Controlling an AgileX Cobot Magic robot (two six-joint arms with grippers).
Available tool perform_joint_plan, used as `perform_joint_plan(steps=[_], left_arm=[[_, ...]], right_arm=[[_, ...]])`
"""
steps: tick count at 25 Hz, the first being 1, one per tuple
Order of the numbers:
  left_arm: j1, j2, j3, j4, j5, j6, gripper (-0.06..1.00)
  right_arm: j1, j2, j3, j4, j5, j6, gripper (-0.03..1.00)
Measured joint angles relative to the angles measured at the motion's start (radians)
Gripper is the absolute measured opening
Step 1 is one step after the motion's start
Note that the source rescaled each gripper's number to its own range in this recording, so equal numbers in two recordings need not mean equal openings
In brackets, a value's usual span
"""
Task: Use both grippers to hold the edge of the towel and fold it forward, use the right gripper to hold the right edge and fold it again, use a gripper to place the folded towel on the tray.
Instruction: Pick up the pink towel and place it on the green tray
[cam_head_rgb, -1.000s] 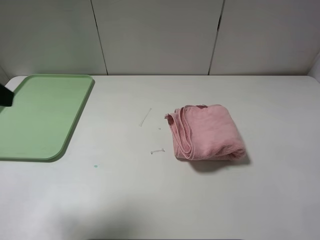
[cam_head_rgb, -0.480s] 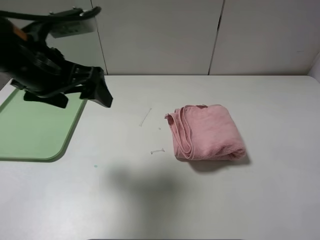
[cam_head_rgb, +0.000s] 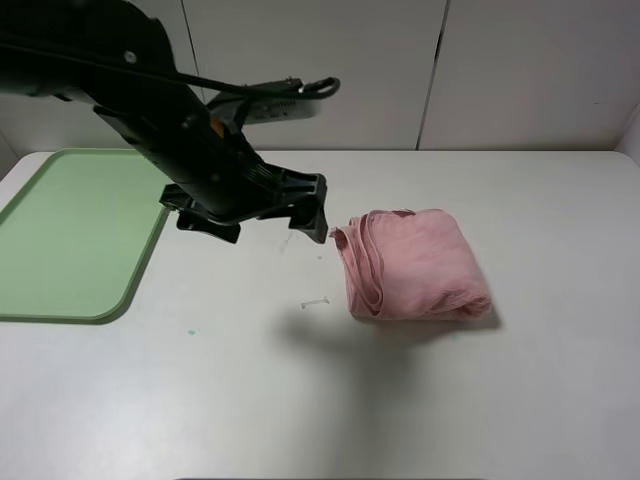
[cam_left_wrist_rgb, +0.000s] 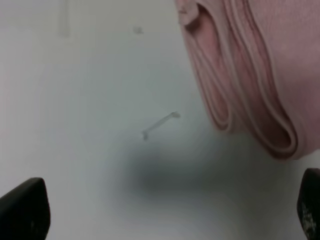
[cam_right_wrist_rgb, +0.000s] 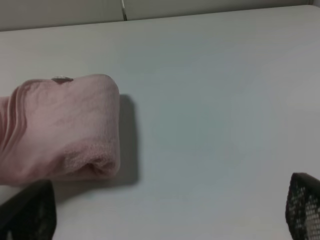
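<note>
- The towel (cam_head_rgb: 412, 265) lies as a folded pink bundle right of the tabletop's middle, layered hems facing the left arm and rounded fold facing away.
- Judging by the layers, both folds look done; what is left is to lift the bundle and set it on the tray (cam_head_rgb: 75, 232), which sits well apart at the tabletop's far left with nothing on it.
- The left claw (cam_head_rgb: 305, 212) hangs just beside the towel's hemmed side, not touching it. In the left wrist view only its two dark fingertips (cam_left_wrist_rgb: 25, 210) show at the frame corners, spread wide and holding nothing.
- The right claw (cam_right_wrist_rgb: 170, 212) is released too, its fingertips wide apart with the towel near one of them; the exterior view does not show this arm at all.
- Hard to make out: the left claw's tips in the exterior view are hidden by the arm's own bulk, so its height above the tabletop (cam_head_rgb: 520, 400) is unclear.
- Small pale scraps (cam_head_rgb: 315, 302) lie on the tabletop between arm and towel; their nature cannot be told.
</note>
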Motion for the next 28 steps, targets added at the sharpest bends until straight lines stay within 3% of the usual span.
perform_joint_plan(steps=[17, 28], left_arm=[[-0.076, 0.389, -0.333, -0.004, -0.07, -0.079, 1.0], [-0.093, 0.491, -0.376, -0.004, -0.087, -0.139, 1.0]], right_arm=[[0.0, 0.0, 0.0, 0.001, 0.0, 0.0, 1.0], [0.0, 0.0, 0.0, 0.001, 0.0, 0.0, 1.0]])
